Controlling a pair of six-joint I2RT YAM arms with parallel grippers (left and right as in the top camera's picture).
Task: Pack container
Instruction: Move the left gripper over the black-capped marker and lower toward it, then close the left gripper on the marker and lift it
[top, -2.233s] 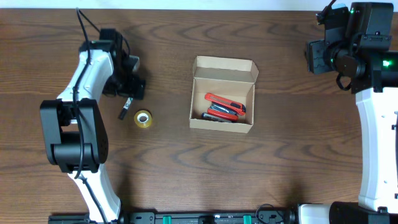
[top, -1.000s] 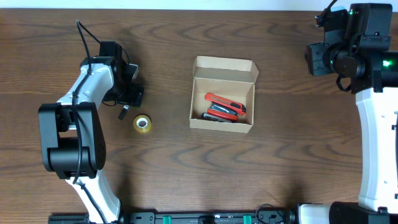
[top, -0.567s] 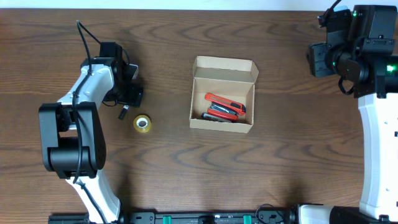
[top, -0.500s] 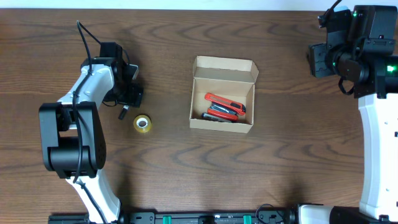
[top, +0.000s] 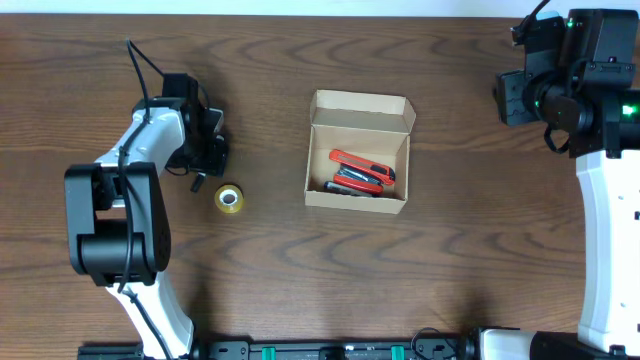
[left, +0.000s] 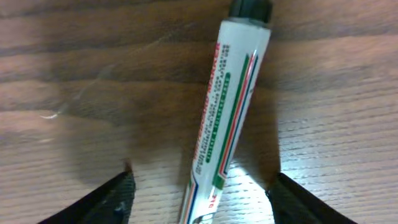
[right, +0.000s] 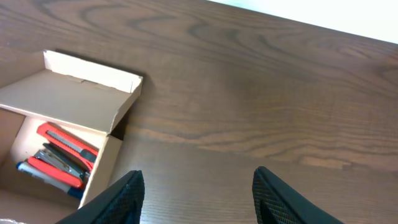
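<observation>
The container (top: 312, 176) is a tan cardboard box at the table's middle with its flap lid (top: 362, 108) open toward the far side. It holds red and black stationery (top: 362, 172) and also shows in the right wrist view (right: 106, 163). A white marker with a black cap (left: 227, 118) lies flat on the table between the open fingers of my left gripper (left: 202, 199), which straddle it without touching. In the overhead view the marker (top: 198, 182) pokes out below that gripper (top: 207, 158). My right gripper (right: 199, 199) is open and empty, above the table right of the box.
A yellow tape roll (top: 229, 198) lies on the table just below-right of the marker, left of the box. The right arm (top: 560, 80) stands at the far right edge. The dark wooden table (top: 450, 260) is bare at the front.
My left gripper has shifted slightly over the marker. The marker, tape roll, box and right arm have stayed in place.
</observation>
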